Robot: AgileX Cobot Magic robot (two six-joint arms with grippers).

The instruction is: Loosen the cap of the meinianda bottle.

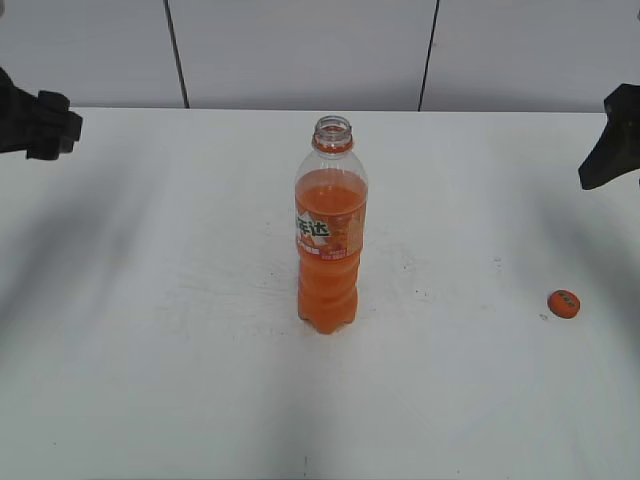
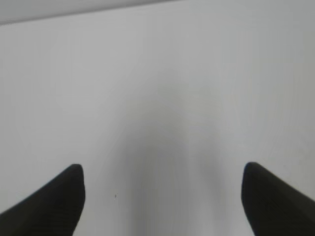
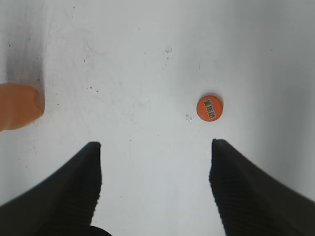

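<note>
The meinianda bottle (image 1: 328, 235) stands upright mid-table with orange drink inside, its mouth open and no cap on it. Its base shows at the left edge of the right wrist view (image 3: 17, 105). The orange cap (image 1: 564, 303) lies on the table at the right, top up with dark marks; it also shows in the right wrist view (image 3: 209, 107), just beyond the right finger. My left gripper (image 2: 162, 172) is open and empty over bare table at the far left (image 1: 40, 125). My right gripper (image 3: 155, 147) is open and empty, raised at the far right (image 1: 610, 150).
The white table (image 1: 150, 320) ends at a grey panelled wall (image 1: 300, 50) at the back. Small dark specks mark the tabletop near the bottle.
</note>
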